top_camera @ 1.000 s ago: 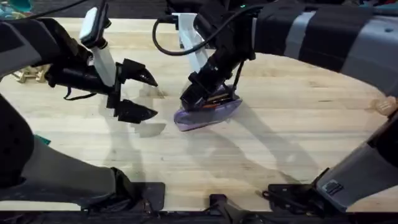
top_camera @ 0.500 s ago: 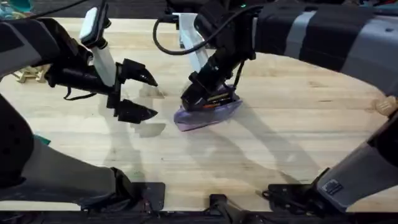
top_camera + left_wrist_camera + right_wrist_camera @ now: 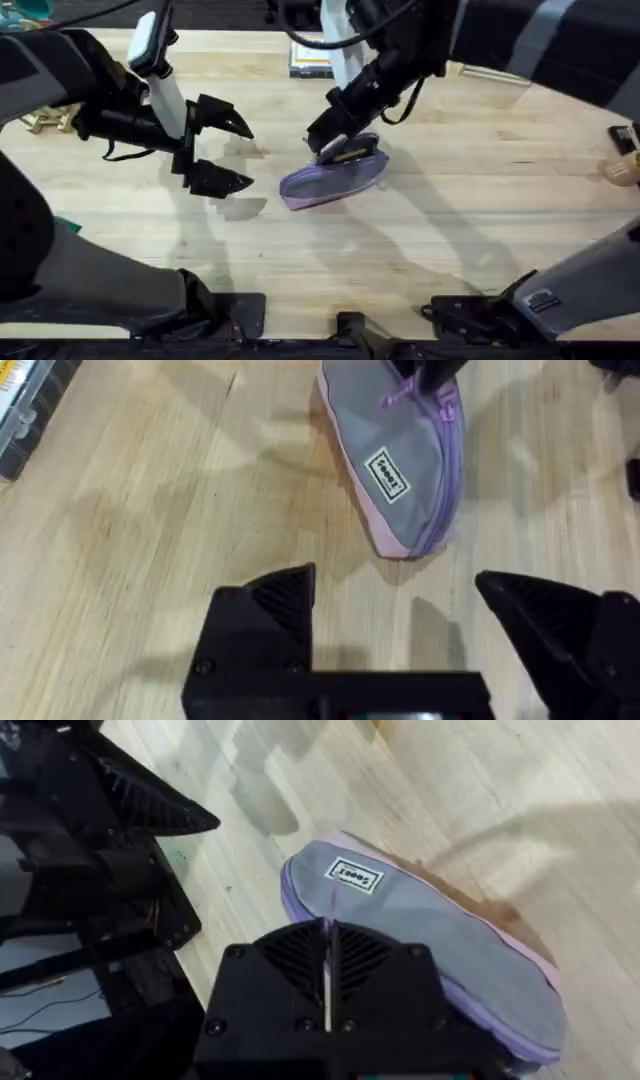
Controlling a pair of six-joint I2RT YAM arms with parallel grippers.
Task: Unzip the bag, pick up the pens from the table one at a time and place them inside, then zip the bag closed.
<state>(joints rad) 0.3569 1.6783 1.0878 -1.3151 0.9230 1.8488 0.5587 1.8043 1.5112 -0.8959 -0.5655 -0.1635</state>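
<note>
- Black fingers of the right gripper (image 3: 328, 970) are pressed together, with a thin pale strip, apparently the zipper pull, caught in the seam between them; in the overhead view this gripper (image 3: 335, 143) sits on the far edge of the bag, near its middle.
- Grey fabric with lavender edging makes up the bag (image 3: 332, 177), which lies near the centre of the table (image 3: 480, 230), its long axis slanting from near-left to far-right.
- A small white label (image 3: 356, 875) shows on the bag's grey side (image 3: 450, 955), toward its left end.
- The right arm comes in from the far right and slopes down onto the bag.
- The left gripper (image 3: 232, 152) hangs above the table to the left of the bag, its two black fingers spread wide with nothing between them; it is apart from the bag.
- From the left wrist, the bag (image 3: 400, 465) lies beyond the spread fingers (image 3: 285, 595), with the purple zipper (image 3: 447, 450) running along one edge.
- A clear box with a yellow label (image 3: 25, 405) rests at the far side of the table.
</note>
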